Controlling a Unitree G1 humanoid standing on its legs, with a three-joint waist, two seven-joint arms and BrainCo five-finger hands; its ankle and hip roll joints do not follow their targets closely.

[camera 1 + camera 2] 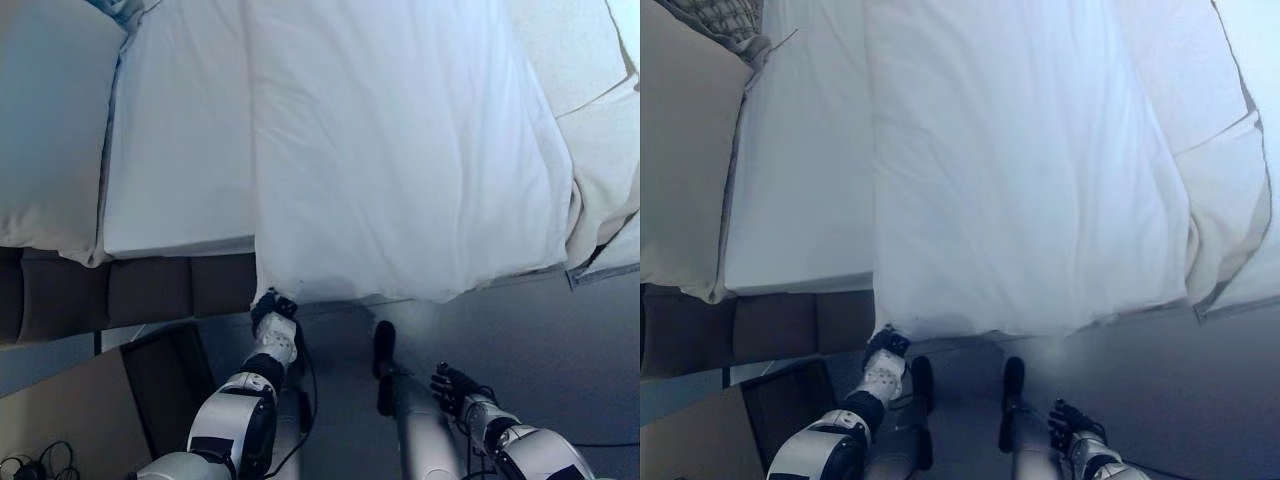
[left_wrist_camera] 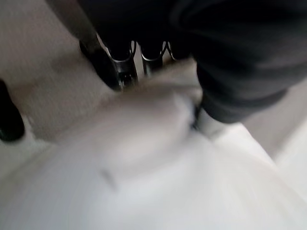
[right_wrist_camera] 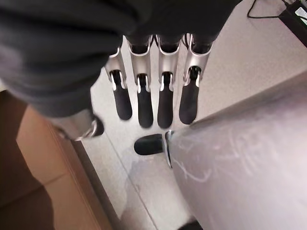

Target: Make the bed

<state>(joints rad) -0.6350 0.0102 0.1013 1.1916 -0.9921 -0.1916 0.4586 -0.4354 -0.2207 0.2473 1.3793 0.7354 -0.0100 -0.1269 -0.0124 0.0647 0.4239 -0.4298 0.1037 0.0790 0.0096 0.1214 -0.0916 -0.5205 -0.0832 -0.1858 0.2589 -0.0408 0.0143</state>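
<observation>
A white duvet (image 1: 400, 150) lies along the bed, and its near end hangs over the bed's edge. My left hand (image 1: 275, 325) is raised to the duvet's near left corner. In the left wrist view its fingers (image 2: 122, 62) curl against the white cloth (image 2: 158, 120), which bunches up into the palm. My right hand (image 1: 455, 385) hangs low above the floor, apart from the bed. Its fingers (image 3: 144, 96) are straight and hold nothing. Left of the duvet, the bare white sheet (image 1: 180, 150) shows.
A large pillow (image 1: 50, 130) lies at the bed's left end. More white bedding (image 1: 610, 150) is folded at the right. The brown padded bed frame (image 1: 130, 290) runs below the mattress. A cardboard box (image 1: 70, 410) stands on the floor at lower left.
</observation>
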